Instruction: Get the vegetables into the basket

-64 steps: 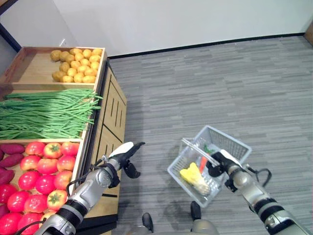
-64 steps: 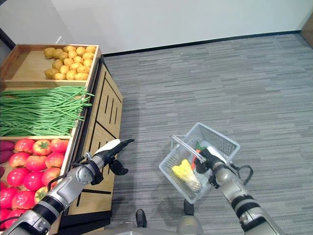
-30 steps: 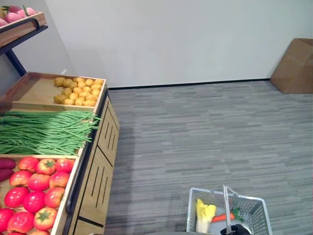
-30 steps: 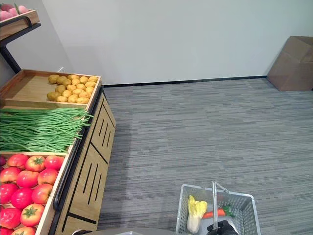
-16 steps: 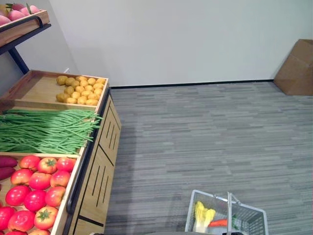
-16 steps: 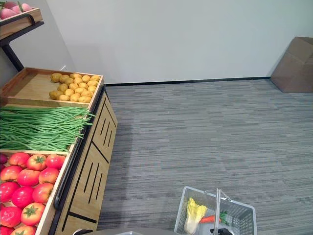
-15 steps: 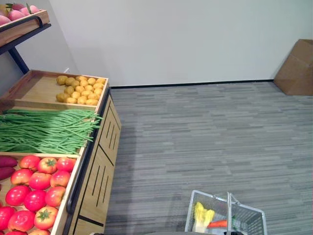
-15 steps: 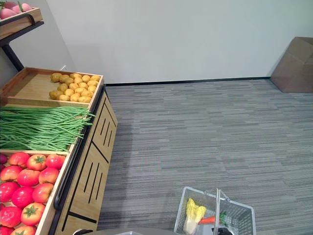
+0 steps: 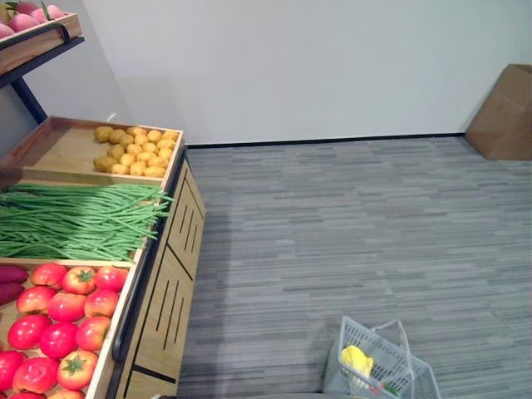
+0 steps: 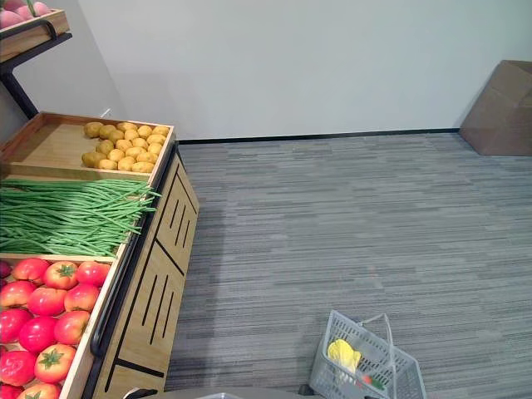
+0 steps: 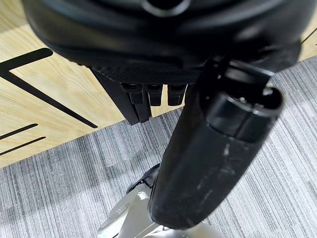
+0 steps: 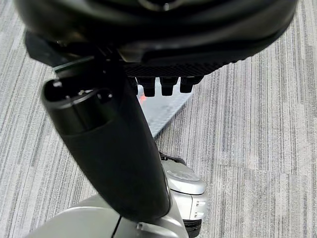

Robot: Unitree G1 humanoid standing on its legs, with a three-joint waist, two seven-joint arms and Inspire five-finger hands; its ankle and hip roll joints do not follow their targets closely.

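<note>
A grey wire basket (image 9: 342, 366) sits low on the carpet at the bottom right, tilted, with its handle (image 9: 405, 339) standing up. Inside it lie a yellow cabbage (image 9: 357, 360) and a bit of orange carrot (image 10: 366, 381). My right hand (image 12: 148, 29) hangs over the carpet with relaxed fingers (image 12: 166, 85) holding nothing. Past them shows a corner of the basket (image 12: 171, 111). My left hand (image 11: 158, 34) hangs beside the wooden stand (image 11: 44, 99), its fingers (image 11: 148, 94) loose and empty.
The wooden stand (image 9: 170, 274) fills the left side. Its trays hold potatoes (image 9: 133, 148), green beans (image 9: 79, 220), tomatoes (image 9: 62, 312) and sweet potatoes (image 9: 10, 278). A cardboard box (image 9: 503, 116) stands by the far wall. Grey carpet (image 9: 349, 216) lies open between them.
The camera tilted up after the oldest frames. In the last half second the basket tilted, and the dark hand at its handle is gone.
</note>
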